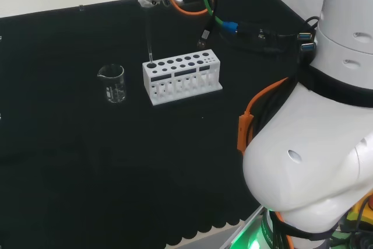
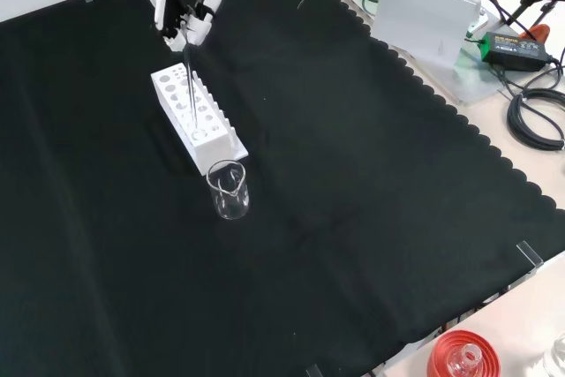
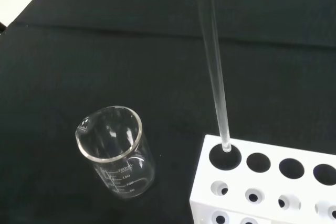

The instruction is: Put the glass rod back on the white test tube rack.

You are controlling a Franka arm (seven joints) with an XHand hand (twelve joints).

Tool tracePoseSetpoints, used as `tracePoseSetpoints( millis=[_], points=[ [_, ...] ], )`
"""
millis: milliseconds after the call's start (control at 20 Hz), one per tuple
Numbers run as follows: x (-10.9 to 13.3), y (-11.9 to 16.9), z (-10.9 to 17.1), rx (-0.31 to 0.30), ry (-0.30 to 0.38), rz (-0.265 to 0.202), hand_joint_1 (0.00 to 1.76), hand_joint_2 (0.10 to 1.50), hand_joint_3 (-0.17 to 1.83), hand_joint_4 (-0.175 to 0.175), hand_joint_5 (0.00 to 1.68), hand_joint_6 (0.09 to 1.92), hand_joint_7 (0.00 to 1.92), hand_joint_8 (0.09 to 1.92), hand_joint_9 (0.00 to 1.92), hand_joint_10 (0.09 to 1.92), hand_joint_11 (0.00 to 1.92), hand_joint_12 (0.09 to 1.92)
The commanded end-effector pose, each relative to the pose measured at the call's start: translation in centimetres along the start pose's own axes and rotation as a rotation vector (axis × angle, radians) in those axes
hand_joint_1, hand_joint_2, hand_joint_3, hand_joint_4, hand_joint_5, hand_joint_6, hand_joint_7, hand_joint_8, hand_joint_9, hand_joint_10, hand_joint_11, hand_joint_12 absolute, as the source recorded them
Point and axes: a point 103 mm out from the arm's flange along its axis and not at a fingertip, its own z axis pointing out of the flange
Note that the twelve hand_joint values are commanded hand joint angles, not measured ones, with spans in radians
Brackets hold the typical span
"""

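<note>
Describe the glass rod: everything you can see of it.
The rod is a thin, straight, clear stick that looks like glass. It hangs close to upright, its top pinched in the hand. In the wrist view its lower tip sits at the mouth of the rack's corner hole, on the end nearest the beaker.

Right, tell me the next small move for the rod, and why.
Probably lower it straight down: the robot hand holds the glass rod nearly upright, its tip at the mouth of the white rack's corner hole nearest the beaker, not yet seated.
</note>
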Motion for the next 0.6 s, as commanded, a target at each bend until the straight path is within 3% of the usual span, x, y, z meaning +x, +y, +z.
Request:
tracePoseSetpoints(
  millis=[50, 600],
  points=[
    [0.3, 0.2, 0.7, 0.012, -0.004, -0.002, 1.2, 1.12, -0.17, -0.175, 1.15, 0.76, 1.65, 0.37, 1.78, 0.25, 1.6, 0.79],
    [-0.8, 1.1, 2.9, 0.047, -0.003, -0.004, 1.2, 1.12, -0.17, -0.175, 1.15, 0.76, 1.65, 0.37, 1.78, 0.25, 1.6, 0.79]
  ],
)
